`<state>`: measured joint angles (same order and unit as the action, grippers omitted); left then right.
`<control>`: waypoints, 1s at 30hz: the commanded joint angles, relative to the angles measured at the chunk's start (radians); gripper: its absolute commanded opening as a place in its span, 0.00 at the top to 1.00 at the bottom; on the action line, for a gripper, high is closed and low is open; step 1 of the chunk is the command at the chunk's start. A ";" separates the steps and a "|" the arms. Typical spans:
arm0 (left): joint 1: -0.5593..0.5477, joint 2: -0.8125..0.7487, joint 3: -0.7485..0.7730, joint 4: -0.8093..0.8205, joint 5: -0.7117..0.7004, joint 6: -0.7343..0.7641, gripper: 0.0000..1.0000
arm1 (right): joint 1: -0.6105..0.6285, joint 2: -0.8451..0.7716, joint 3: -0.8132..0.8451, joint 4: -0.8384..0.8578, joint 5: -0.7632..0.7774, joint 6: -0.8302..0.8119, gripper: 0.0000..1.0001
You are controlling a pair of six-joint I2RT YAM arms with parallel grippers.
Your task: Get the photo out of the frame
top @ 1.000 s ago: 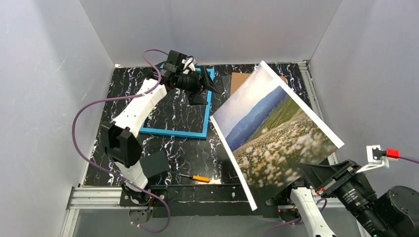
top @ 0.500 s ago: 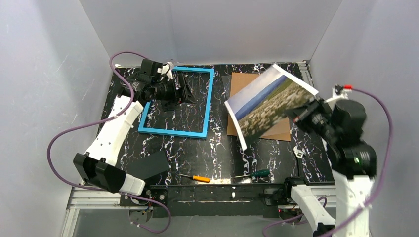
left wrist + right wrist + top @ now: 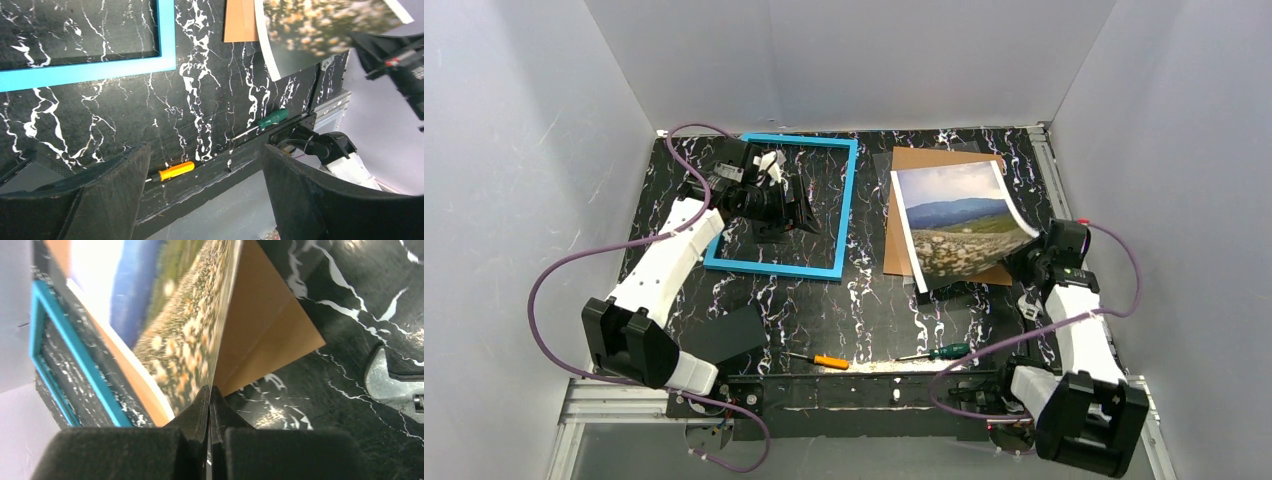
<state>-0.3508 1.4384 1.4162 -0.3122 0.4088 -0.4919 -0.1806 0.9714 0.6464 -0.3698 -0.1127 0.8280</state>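
Note:
The photo (image 3: 954, 225), a landscape print with a white margin, curls up over the brown backing board (image 3: 899, 250) right of centre. My right gripper (image 3: 1027, 258) is shut on its right edge, low over the table. In the right wrist view the pads (image 3: 210, 390) pinch the photo (image 3: 185, 315) edge-on above the board (image 3: 260, 335). The empty blue frame (image 3: 846, 200) lies flat at back left; it also shows in the right wrist view (image 3: 55, 330). My left gripper (image 3: 799, 212) hovers open and empty over the frame's inside; in its wrist view (image 3: 205, 150) the frame (image 3: 100, 70) shows.
An orange screwdriver (image 3: 829, 360) and a green screwdriver (image 3: 944, 351) lie near the front edge. A metal wrench (image 3: 1029, 305) lies by the right arm, and also shows in the right wrist view (image 3: 395, 380). A dark square piece (image 3: 734, 335) sits front left. White walls close in three sides.
My right arm swung the photo from high near the camera down to just above the backing board. My left arm drew back left and now sits over the frame.

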 commanded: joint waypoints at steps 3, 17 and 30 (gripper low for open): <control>0.001 0.019 -0.034 -0.013 0.072 -0.020 0.20 | -0.041 0.132 -0.069 0.273 -0.107 -0.006 0.99; 0.000 0.034 -0.061 0.009 0.074 -0.030 0.20 | -0.046 0.328 -0.058 0.437 -0.063 0.095 0.99; 0.001 0.047 -0.069 0.022 0.090 -0.046 0.20 | -0.043 0.366 -0.098 0.489 -0.107 0.148 0.96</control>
<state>-0.3508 1.4815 1.3674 -0.2375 0.4606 -0.5354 -0.2222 1.3392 0.5694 0.0608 -0.1963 0.9474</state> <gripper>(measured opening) 0.804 0.022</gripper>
